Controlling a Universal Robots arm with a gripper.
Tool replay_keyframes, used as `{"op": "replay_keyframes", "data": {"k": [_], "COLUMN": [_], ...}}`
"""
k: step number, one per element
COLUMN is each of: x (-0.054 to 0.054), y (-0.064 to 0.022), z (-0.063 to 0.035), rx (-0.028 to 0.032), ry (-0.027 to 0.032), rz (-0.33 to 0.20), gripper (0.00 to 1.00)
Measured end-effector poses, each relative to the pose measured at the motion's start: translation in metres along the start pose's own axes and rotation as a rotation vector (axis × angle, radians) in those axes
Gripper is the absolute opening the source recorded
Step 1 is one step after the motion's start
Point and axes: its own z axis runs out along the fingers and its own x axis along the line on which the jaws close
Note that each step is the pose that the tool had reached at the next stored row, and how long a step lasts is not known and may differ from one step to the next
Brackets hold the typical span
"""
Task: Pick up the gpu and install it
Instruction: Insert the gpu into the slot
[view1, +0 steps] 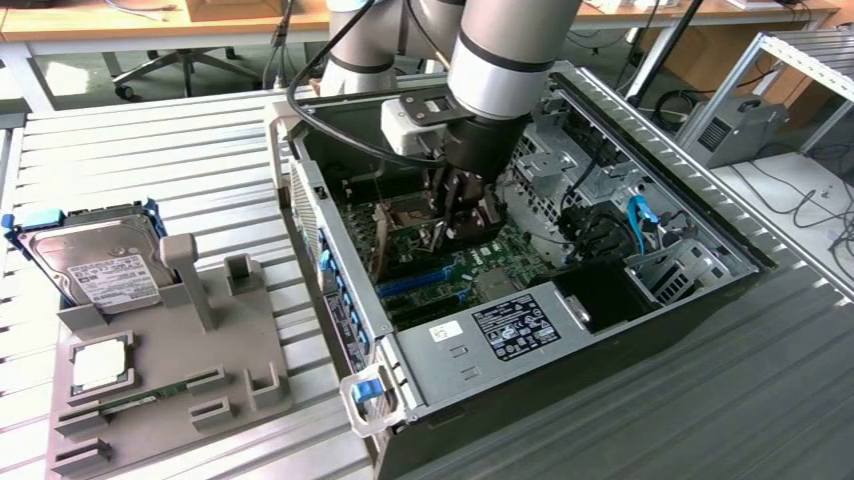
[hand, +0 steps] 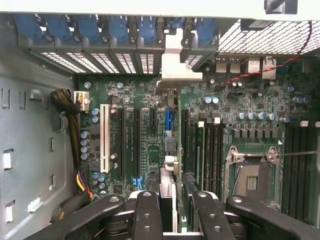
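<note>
A: Where is the end effector?

B: Near the middle of the exterior view, lowered into the open computer case over the motherboard. The grey arm comes down from the top of the frame.

A: Is it grasping anything?

B: Yes. In the wrist view its two black fingers stand at the bottom centre, partly closed, with the gpu pinched edge-on between them. The card runs up the middle of that frame, and its silver end bracket reaches the rear slot openings of the case in the upper centre.

A: Is the card seated?

B: I cannot tell. It stands upright on its edge over the row of black expansion slots, just beside the white slot and its neighbours, but contact with a slot is hidden by the card itself.

A: What else is in the case?

B: The empty CPU socket at the lower right of the wrist view, memory slots between it and the card, and the labelled power supply at the lower centre of the exterior view.

A: And outside the case?

B: On the bench, at the left of the exterior view, a grey holder tray carries a hard drive in a blue frame, a processor and a narrow green memory strip, well apart from the end effector.
</note>
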Motion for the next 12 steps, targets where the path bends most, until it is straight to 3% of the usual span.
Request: {"op": "replay_keyframes", "data": {"k": [12], "x": [0.0000], "y": [0.0054], "z": [0.0045], "rx": [0.0000], "ry": [-0.0015], "rz": [0.000], "gripper": [0.29]}}
